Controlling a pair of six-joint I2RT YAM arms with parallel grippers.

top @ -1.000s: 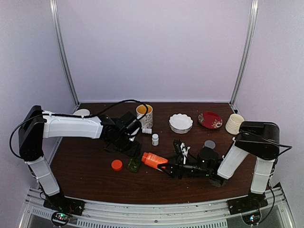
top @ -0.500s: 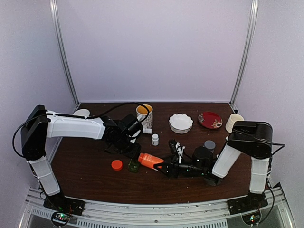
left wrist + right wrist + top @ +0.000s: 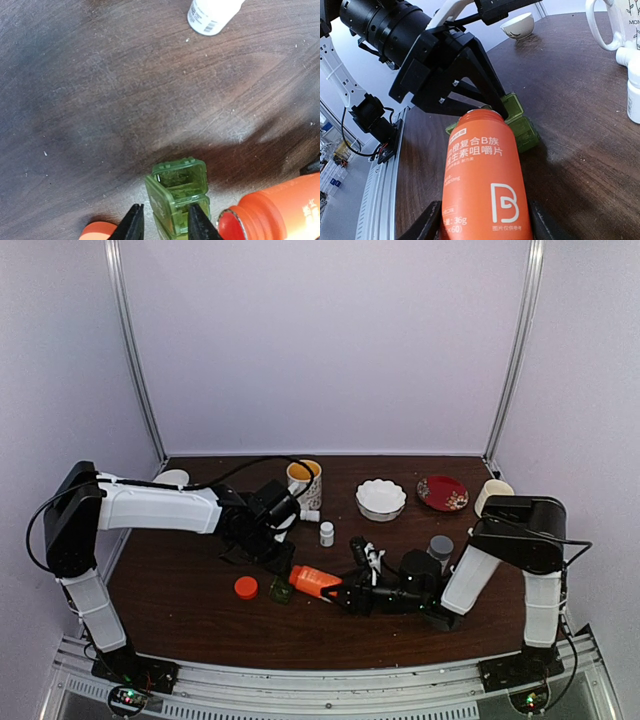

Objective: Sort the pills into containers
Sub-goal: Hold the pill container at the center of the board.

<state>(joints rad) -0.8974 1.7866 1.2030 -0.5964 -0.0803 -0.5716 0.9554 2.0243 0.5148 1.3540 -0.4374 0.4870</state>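
The right arm has carried the orange bottle [image 3: 482,175] leftward since a second ago, and the left pincer [image 3: 164,227] has narrowed. The right pincer [image 3: 482,230] clamps the bottle's base from both sides, holding it on its side with its uncapped mouth pointing at the dark green pill box [image 3: 177,192]. The box lies on the brown surface [image 3: 100,100], left of centre and towards the near edge, with one end compartment open. The left pincer's two fingers straddle the box's near end, partly open. Its right finger is against the box and the left one just beside it, and it is unclear whether they press on it yet. The loose orange cap [image 3: 246,587] lies just to the box's left. Bare wood stretches behind the box up to a small white bottle [image 3: 210,12]. A mug [image 3: 305,483], a white bowl [image 3: 381,498] and a red plate [image 3: 442,492] line the far edge.
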